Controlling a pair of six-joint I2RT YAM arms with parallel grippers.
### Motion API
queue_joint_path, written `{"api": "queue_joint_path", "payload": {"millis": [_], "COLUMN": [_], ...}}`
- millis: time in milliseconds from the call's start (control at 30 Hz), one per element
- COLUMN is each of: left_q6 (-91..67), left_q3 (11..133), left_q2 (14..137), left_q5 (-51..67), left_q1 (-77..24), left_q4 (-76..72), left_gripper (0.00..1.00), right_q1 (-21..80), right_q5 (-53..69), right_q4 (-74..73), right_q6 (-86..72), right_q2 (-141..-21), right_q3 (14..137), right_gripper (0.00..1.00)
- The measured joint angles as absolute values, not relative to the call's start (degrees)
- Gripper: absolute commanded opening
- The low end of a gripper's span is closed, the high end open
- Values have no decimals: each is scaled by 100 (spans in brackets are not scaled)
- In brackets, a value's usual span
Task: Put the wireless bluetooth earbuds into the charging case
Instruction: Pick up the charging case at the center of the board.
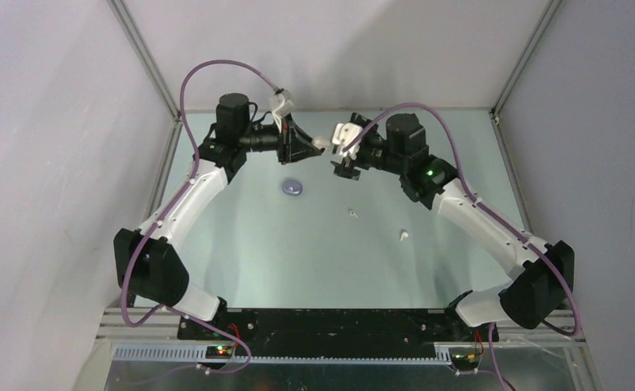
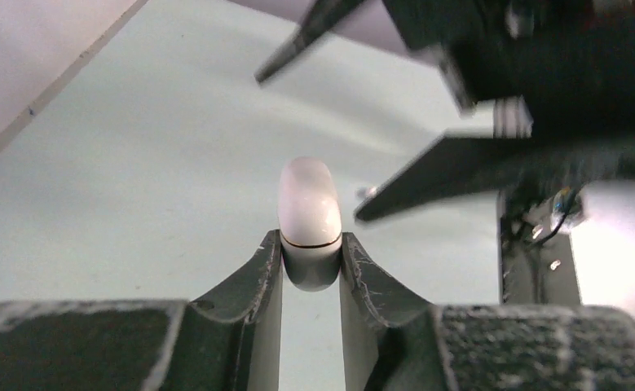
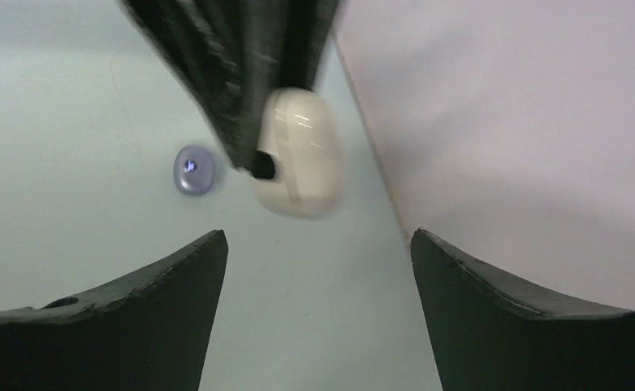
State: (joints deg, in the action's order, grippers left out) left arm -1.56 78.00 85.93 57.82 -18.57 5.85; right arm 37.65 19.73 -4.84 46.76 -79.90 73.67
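Desk (image 1: 314, 269): pale green. Left tool (image 2: 310, 252) clamped on the white charging case (image 2: 307, 199), held above the desk. Right tool (image 3: 315, 236) wide apart, empty, facing that case. Purple oval case (image 1: 293, 186) lies on the desk. First earbud (image 1: 352, 213) and second earbud (image 1: 403, 235), both white, lie loose on the desk.

White gloss with dark seam recorded on charging case (image 2: 308, 204), pale purple with blue light on second case (image 3: 193, 169), white on near earbud (image 1: 404, 236) and far earbud (image 1: 352, 213), pale green table (image 1: 297, 261).
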Motion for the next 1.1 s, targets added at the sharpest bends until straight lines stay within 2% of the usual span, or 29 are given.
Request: {"api": "queue_joint_path", "payload": {"millis": [133, 233, 333, 433, 767, 967, 1100], "left_q6": [1649, 2869, 3820, 4449, 5367, 5572, 5610], "left_q3": [7533, 7255, 7175, 7175, 7175, 7166, 7131], "left_q2": [8438, 8241, 8134, 8068, 7948, 7881, 7830], "left_q5": [5909, 5953, 6007, 6036, 6040, 6029, 6020], "left_q1": [-1817, -1782, -1780, -1780, -1780, -1782, -1782], "left_q4": [1347, 1903, 2351, 2633, 3039, 3079, 3081], "left_gripper": [0, 0, 0, 0, 0, 0, 0], "right_q1": [3326, 3098, 3107, 3201, 3566, 3763, 3820], "right_q5": [2499, 3159, 3669, 3966, 4152, 4119, 4053], "right_q4": [-1671, -2847, -3533, -3946, -4270, -4088, -3865], "right_q6": [4309, 4222, 4219, 4219, 4368, 4351, 4261], "right_q2": [-8016, -8291, -8586, -8783, -9295, -9489, -9596], "right_q3": [7959, 8941, 9601, 9708, 9706, 9708, 9708], "right_gripper": [76, 66, 65, 68, 68, 60, 49]}}
